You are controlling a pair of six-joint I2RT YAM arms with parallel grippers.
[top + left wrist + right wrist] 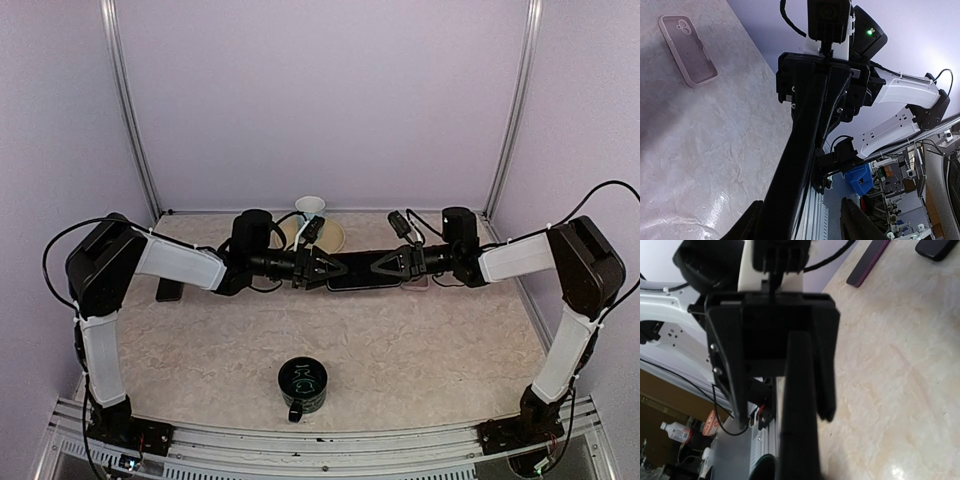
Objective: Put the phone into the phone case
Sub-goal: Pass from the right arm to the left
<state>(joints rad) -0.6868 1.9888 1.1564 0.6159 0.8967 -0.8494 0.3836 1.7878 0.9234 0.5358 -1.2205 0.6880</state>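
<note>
The black phone (360,272) hangs level above the back of the table, stretched between both grippers. My right gripper (392,265) is shut on its right end. My left gripper (318,268) stands open around its left end. In the left wrist view the phone (800,165) rests against one finger (752,222), while the other finger (852,217) stands well apart from it. The right wrist view shows the phone (800,405) edge-on, running to the left gripper's fingers (825,375). The pale pink phone case (687,50) lies flat on the table, hollow side up, partly under the right gripper (418,283).
A black mug (302,385) stands near the front middle. A white cup (310,208) and a beige plate (335,238) sit at the back wall. A dark flat object (170,290) lies at the left. Metal posts frame the back corners.
</note>
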